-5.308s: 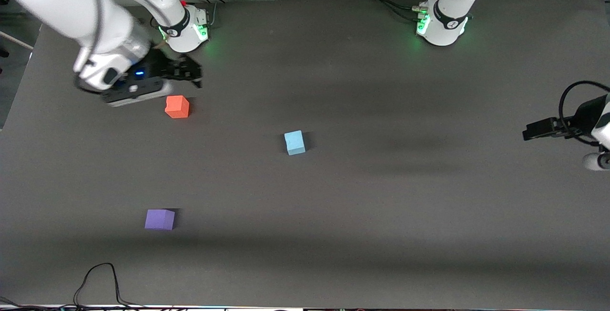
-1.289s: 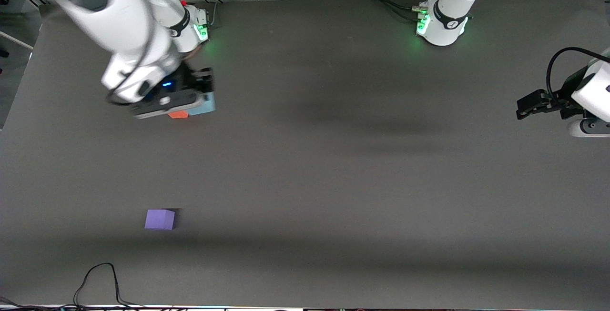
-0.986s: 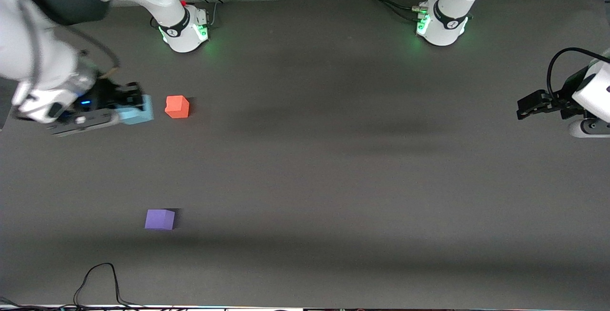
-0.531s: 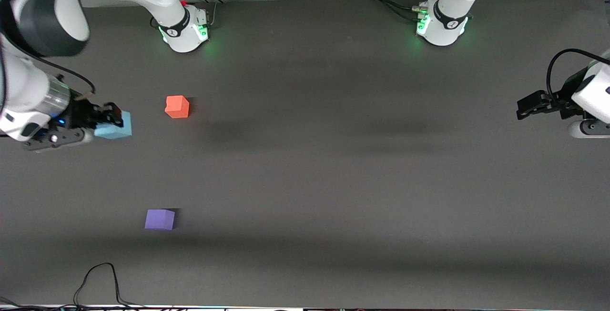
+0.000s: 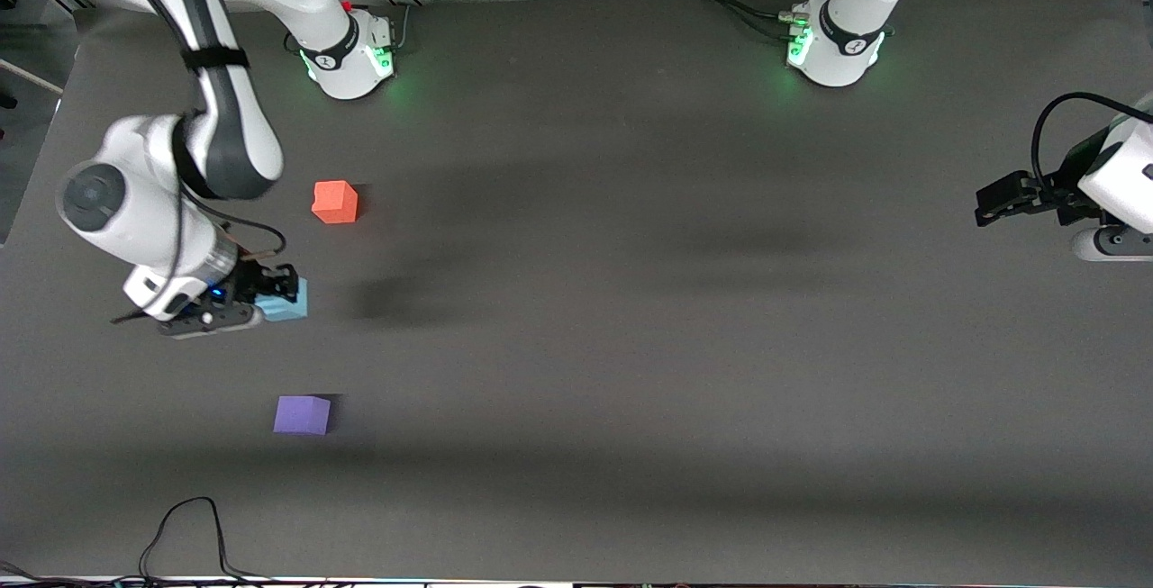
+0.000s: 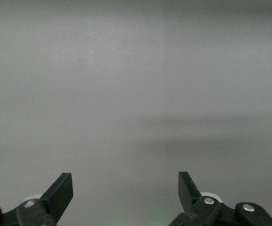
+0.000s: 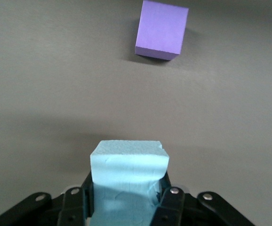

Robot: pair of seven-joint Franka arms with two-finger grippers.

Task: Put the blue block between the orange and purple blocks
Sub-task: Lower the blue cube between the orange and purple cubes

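My right gripper (image 5: pixel 277 293) is shut on the sky-blue block (image 5: pixel 290 302), which also shows clamped between its fingers in the right wrist view (image 7: pixel 129 167). It holds the block well above the table, between the orange block (image 5: pixel 334 202) and the purple block (image 5: pixel 302 414), a little toward the right arm's end of the line between them. The purple block also shows in the right wrist view (image 7: pixel 161 30). My left gripper (image 5: pixel 991 204) is open and empty, waiting above the left arm's end of the table; its fingers (image 6: pixel 60 193) show only bare table.
A black cable (image 5: pixel 185 525) loops at the table's edge nearest the front camera, toward the right arm's end. The two arm bases (image 5: pixel 347 52) stand along the edge farthest from the front camera.
My right gripper has carried the blue block from beside the orange block toward the front camera and lower, to a spot between the orange and purple blocks. The left arm has not moved.
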